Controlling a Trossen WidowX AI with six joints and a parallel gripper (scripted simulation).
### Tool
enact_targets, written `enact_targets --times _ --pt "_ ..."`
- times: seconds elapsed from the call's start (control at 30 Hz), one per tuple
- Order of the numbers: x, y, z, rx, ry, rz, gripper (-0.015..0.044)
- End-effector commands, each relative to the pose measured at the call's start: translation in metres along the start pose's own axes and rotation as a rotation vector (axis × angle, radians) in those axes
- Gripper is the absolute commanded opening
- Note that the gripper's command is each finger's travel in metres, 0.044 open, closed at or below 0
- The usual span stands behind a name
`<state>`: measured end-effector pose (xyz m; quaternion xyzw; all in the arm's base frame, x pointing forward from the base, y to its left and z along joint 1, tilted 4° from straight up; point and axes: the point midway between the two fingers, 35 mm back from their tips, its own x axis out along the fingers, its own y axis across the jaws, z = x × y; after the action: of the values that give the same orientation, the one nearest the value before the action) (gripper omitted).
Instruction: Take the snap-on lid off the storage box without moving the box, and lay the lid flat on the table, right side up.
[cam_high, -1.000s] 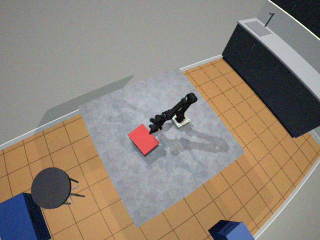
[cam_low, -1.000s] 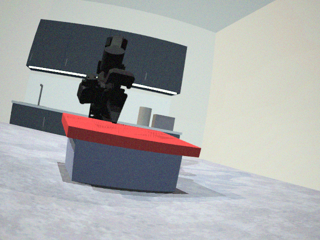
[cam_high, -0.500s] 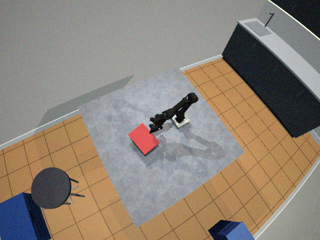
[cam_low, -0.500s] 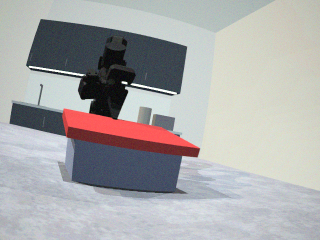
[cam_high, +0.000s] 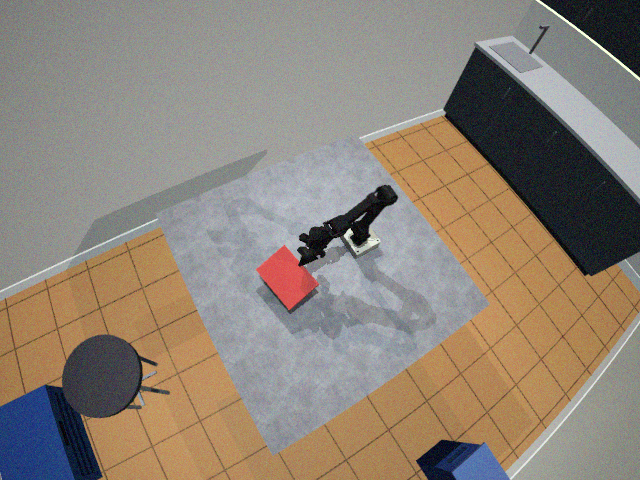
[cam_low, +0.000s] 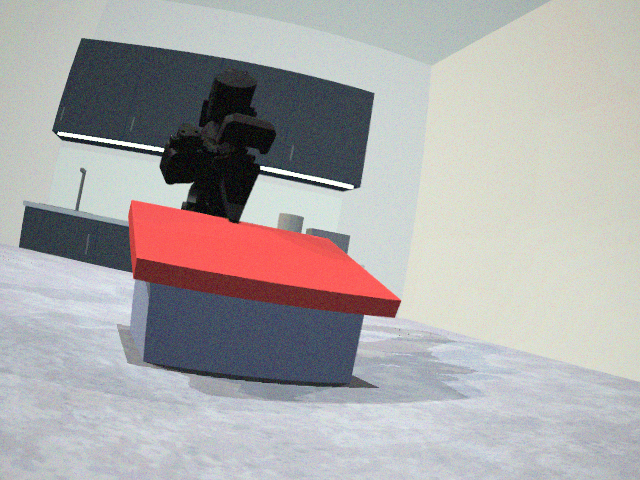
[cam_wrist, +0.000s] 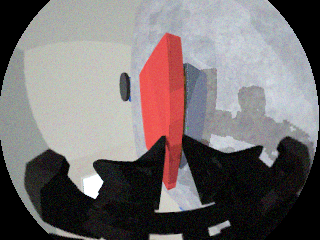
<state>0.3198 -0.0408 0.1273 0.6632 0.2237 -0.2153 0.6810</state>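
The red lid (cam_high: 287, 277) (cam_low: 248, 253) (cam_wrist: 157, 95) lies over the blue-grey storage box (cam_low: 248, 335) (cam_wrist: 196, 100), top face up. It is tilted: its edge on the arm's side is raised, and its far edge is low at the box's rim. In the wrist view a narrow dark gap shows between lid and box. My gripper (cam_high: 301, 262) (cam_low: 234, 219) (cam_wrist: 173, 138) is shut on the lid's arm-side edge, one finger above it and one below. The box stands upright on the grey surface (cam_high: 289, 392) (cam_low: 155, 428). Its inside is hidden.
The arm's pale base (cam_high: 368, 248) stands on the grey surface, on the gripper's side of the box. Beyond that surface are a dark round stool (cam_high: 101, 375), a blue piece of furniture (cam_high: 23, 434), another blue block (cam_high: 480, 462) and a kitchen counter (cam_high: 537, 139).
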Motion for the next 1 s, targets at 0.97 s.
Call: enact_targets --times 0.97 --pt "-0.023 0.048 0.001 0.0 -0.005 0.025 0.0"
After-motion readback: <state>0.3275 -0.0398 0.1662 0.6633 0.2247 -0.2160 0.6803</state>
